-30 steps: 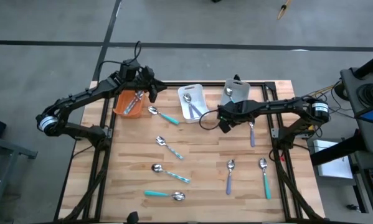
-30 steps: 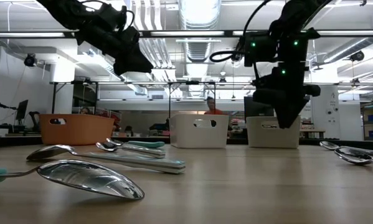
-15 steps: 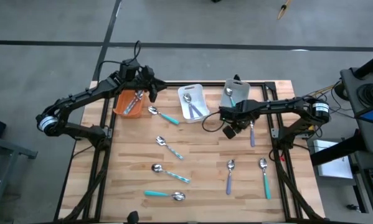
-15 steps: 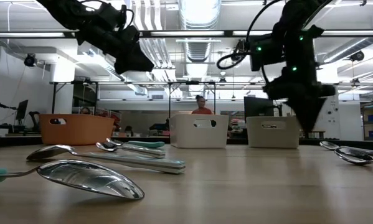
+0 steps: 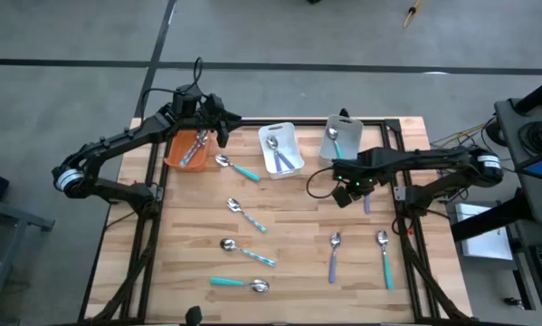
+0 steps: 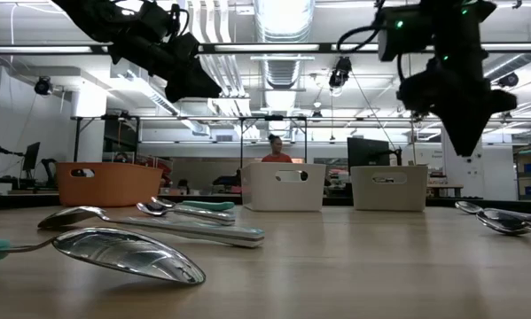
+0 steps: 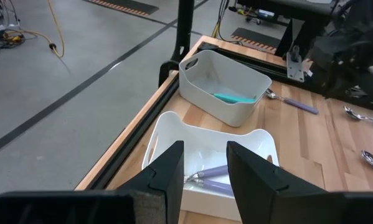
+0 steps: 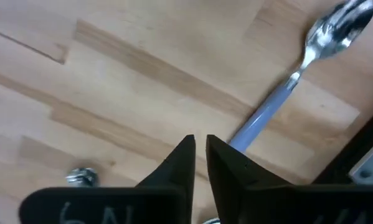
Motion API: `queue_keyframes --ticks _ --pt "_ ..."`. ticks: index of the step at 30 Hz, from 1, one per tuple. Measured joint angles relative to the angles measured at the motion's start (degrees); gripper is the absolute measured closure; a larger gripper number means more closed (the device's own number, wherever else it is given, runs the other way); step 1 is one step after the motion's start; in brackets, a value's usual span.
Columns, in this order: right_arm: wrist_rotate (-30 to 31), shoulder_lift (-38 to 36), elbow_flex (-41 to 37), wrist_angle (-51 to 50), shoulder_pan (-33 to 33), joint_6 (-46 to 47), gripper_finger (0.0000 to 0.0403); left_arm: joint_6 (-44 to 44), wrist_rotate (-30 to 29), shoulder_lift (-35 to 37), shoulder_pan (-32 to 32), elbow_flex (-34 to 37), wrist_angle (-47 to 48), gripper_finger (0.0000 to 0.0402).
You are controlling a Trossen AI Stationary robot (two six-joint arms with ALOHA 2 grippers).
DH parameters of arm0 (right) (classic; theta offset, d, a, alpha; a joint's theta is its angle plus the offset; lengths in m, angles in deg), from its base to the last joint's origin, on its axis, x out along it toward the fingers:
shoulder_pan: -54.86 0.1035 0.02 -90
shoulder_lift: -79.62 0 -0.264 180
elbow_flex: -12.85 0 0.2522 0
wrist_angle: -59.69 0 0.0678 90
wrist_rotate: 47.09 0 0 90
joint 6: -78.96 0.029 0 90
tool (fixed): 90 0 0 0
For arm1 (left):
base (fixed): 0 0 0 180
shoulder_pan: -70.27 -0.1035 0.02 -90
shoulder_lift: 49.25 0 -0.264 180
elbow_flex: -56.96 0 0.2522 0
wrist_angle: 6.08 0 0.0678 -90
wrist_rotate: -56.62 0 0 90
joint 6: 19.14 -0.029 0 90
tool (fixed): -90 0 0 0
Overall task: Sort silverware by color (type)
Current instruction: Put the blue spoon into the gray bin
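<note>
1. My right gripper (image 8: 200, 146) is above the table's right side, fingers pinched nearly together, empty; a lavender spoon (image 8: 267, 115) lies just beside the tips.
2. My left gripper (image 5: 223, 136) is raised between the orange bin (image 5: 175, 156) and the white bin (image 5: 280, 163), fingers apart, nothing held.
3. Three bins in the back row; the third is the grey bin (image 5: 347, 134).
4. Seven loose pieces of silverware (image 5: 246, 215) lie on the table (image 5: 298, 226): three teal, two striped, two lavender.
5. The bins' contents are only partly visible: lavender in white, one teal in grey.
</note>
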Motion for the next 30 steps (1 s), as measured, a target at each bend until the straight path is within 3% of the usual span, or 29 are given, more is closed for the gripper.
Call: queue_keyframes --ticks 4,11,14,20,30 --pt "-5.2 -2.4 -2.1 0.2 4.4 7.3 0.0393 0.0 0.0 0.0 0.0 0.0 0.0 0.0299" --pt "-24.0 -4.1 -8.5 2.6 11.6 17.4 0.0394 -0.4 0.0 0.0 0.0 0.0 0.1 0.0299" --pt "-28.0 -4.2 -9.7 3.3 15.0 21.5 0.0394 -0.4 0.0 0.0 0.0 0.0 0.4 0.0299" --pt "-27.6 -4.2 -11.4 5.7 20.3 28.4 0.0394 -1.3 0.0 0.0 0.0 0.0 0.5 0.0299" --pt "-27.0 -5.1 -18.6 11.3 26.5 29.9 0.0394 -1.5 0.0 0.0 0.0 0.0 1.4 0.0299"
